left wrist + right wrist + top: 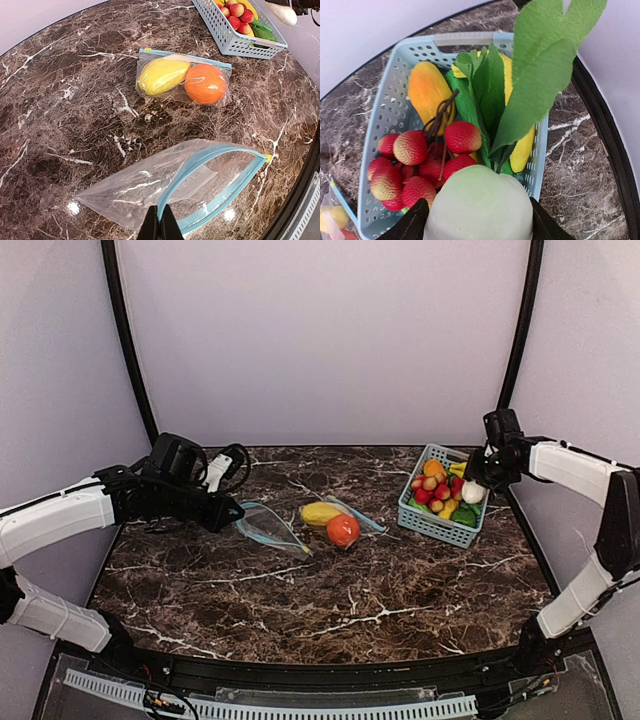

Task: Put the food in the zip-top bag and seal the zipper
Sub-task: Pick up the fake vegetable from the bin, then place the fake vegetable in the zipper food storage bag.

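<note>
At the near edge of the marbled table (330,610) the 2 arms are bolted. The left arm is stretched low across the table's left side, with its wrist levelled just above the surface. The left gripper (160,226) is pinched fully together on the blue zipper rim of an empty bag (135,187), and the bag's mouth gapes open.

Just beyond, a second bag (150,56) is laid flat. A yellow fruit (161,76) and an orange ball (205,84) are seen inside it, touching each other.

Farther right, the right arm is raised from its base, bent at the elbow and turned inward over the blue basket (425,520). The right gripper (478,480) is closed partway around a white radish (480,205), which is clasped between both fingers above the basket's right side. Its green leaves are spread over the bananas lying in the basket.
</note>
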